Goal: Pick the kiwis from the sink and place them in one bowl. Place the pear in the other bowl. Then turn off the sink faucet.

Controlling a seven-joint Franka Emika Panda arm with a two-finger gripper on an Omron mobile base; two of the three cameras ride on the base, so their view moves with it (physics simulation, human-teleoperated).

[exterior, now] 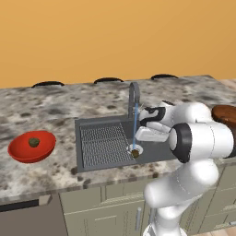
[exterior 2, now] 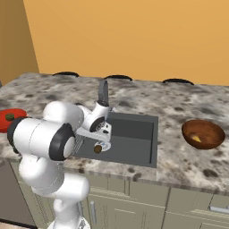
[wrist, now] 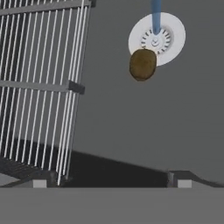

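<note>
A dark brown kiwi (wrist: 142, 64) lies on the sink (exterior: 103, 159) floor at the rim of the pale drain (wrist: 164, 41), just beside the thin blue stream from the sink faucet (exterior: 133, 97). My gripper (wrist: 111, 183) hangs open above the basin and looks down at this kiwi, with nothing between its fingertips (wrist: 39, 183). An olive-green kiwi (exterior: 33, 142) rests in the bright red bowl (exterior: 20, 154) on the counter to the left. The orange-tan pear (exterior 2: 197, 139) sits inside the dark brown bowl (exterior 2: 210, 129) on the right.
A ribbed wire rack (wrist: 39, 87) covers the left part of the basin, close to the kiwi. The faucet spout arches over the drain right behind my hand. Speckled stone counter (exterior 2: 179, 161) surrounds the sink, with an orange wall behind.
</note>
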